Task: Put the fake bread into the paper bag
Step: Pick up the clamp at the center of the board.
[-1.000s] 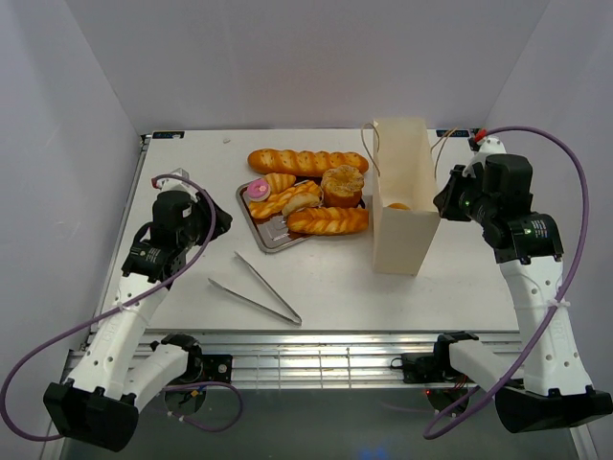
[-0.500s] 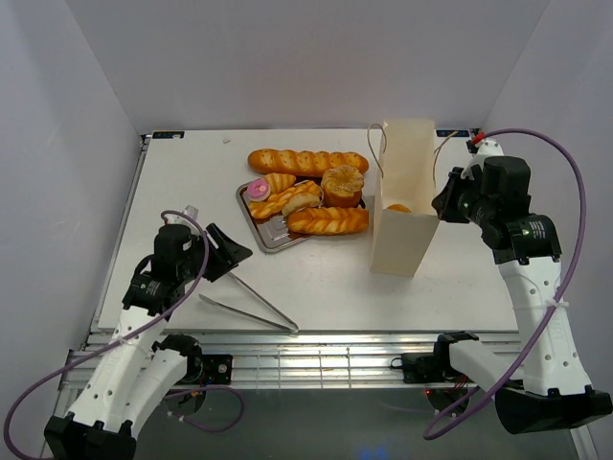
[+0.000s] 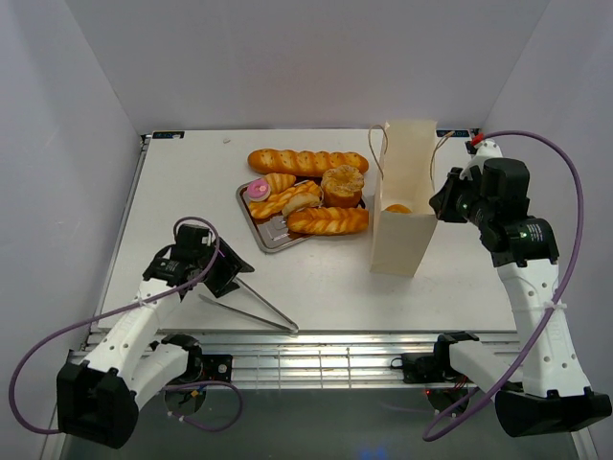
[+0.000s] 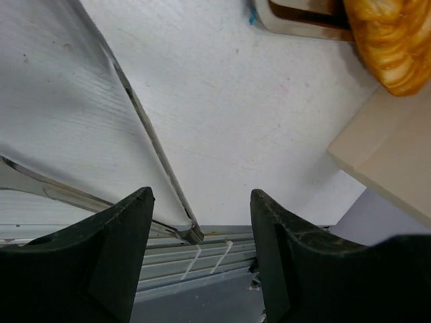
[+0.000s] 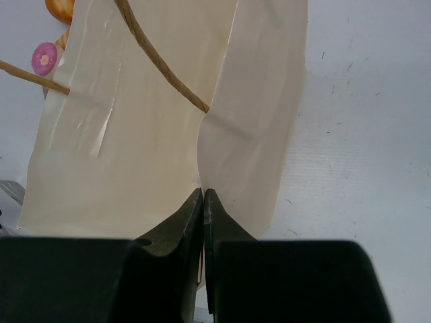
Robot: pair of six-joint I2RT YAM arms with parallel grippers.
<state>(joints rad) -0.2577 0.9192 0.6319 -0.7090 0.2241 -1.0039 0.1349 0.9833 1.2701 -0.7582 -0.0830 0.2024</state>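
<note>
At the near left part of the table (image 3: 192,192), the metal tongs (image 3: 268,305) are lying flat with their two arms spreading away from the joint, and here the first risk is waiting: the arms are thin and smooth, so I am expecting that a grasp could slide off, or catch only one arm and make the tongs swing round. The left gripper (image 4: 201,195) is hanging low just over them with its fingers standing wide apart; it is holding nothing, and in the wrist view one tong arm is running through the gap between the fingers. A little farther, the silver tray (image 3: 275,236) is carrying most of the fake bread (image 3: 328,220), glossy pieces that are probably slipping easily from metal tips. To the right of the tray, the paper bag (image 3: 397,244) is standing upright with its mouth open, and one orange piece (image 3: 398,206) is already lying inside. The bag is looking light, so a pull or a push on its wall could be tipping it. The right gripper (image 5: 203,198) is pressing its fingers fully together on the bag's right wall, and it seems to be pinching the paper at a fold. At the far side, the long baguette (image 3: 306,161) is lying on the table behind the tray
</note>
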